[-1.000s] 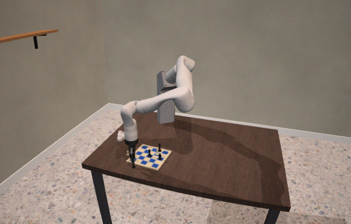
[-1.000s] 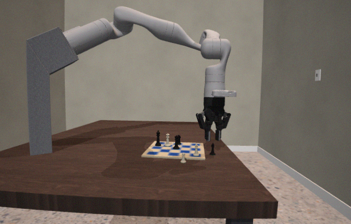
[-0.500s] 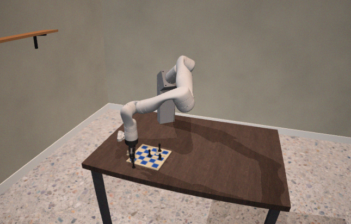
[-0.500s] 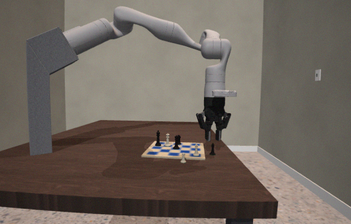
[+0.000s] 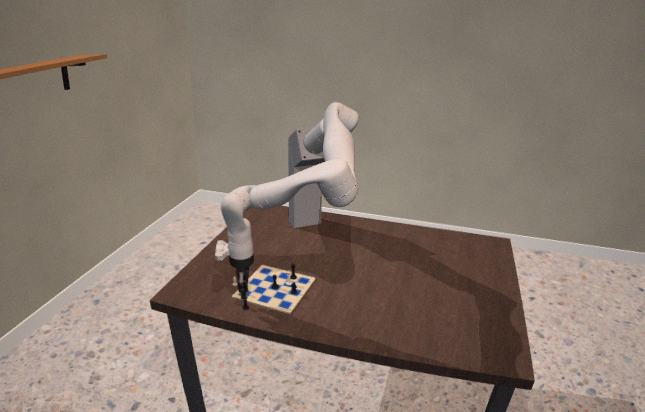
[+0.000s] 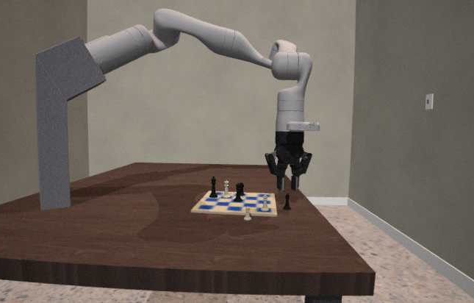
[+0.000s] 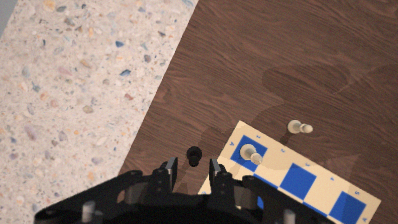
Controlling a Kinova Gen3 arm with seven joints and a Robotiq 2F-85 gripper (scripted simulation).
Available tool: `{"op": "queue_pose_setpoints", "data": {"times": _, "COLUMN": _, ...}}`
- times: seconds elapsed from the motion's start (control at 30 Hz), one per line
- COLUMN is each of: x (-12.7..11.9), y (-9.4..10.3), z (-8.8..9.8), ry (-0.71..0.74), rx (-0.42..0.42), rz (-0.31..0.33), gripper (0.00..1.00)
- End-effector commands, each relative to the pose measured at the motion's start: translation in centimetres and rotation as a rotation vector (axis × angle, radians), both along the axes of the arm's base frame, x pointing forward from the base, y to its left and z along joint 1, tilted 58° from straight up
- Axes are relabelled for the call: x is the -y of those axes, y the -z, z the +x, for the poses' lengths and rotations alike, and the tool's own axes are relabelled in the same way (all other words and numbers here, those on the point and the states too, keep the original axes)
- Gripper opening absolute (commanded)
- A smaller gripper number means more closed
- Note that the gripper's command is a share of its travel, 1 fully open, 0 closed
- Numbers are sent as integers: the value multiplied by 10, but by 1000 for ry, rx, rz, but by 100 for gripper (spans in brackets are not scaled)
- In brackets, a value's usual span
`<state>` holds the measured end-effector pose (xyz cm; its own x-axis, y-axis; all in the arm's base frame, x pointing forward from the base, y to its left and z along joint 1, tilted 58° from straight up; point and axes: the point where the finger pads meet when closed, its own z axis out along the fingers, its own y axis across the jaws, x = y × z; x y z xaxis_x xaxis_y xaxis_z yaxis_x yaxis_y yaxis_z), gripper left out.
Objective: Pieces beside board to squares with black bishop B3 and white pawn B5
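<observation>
The black bishop [image 5: 245, 305] [image 6: 286, 203] [image 7: 194, 154] stands upright on the table beside the board [image 5: 285, 304] [image 6: 205, 207] [image 7: 298, 181], near the table edge. My gripper [image 5: 243, 296] [image 6: 287, 183] [image 7: 193, 167] points down above the bishop, its fingers partly open with nothing between them. In the exterior view the fingertips are a little higher than the bishop's top. The white pawn [image 6: 247, 214] [image 7: 295, 127] stands upright on the table just outside another side of the board. In the top view the arm mostly hides that area.
A white piece [image 6: 264, 203] [image 7: 247, 151] stands on the blue corner square nearest the bishop and pawn. Farther in stand a tall black piece [image 5: 293, 272] [image 6: 213, 187], a white piece [image 6: 225, 190] and two more black pieces. The table's edge and the floor lie just beyond the bishop.
</observation>
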<state>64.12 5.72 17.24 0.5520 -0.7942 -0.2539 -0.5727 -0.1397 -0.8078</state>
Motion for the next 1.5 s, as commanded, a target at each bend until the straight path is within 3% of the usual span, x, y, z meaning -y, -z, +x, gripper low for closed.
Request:
{"op": "queue_pose_setpoints", "data": {"times": 0.0, "x": 1, "y": -1, "z": 0, "ry": 2, "rx": 1, "rz": 0, "gripper": 37}}
{"op": "queue_pose_setpoints", "data": {"times": 0.9, "x": 0, "y": 0, "z": 1, "ry": 2, "rx": 1, "rz": 0, "gripper": 37}}
{"op": "queue_pose_setpoints", "data": {"times": 1.47, "x": -16, "y": 15, "z": 18, "ry": 2, "rx": 1, "rz": 0, "gripper": 37}}
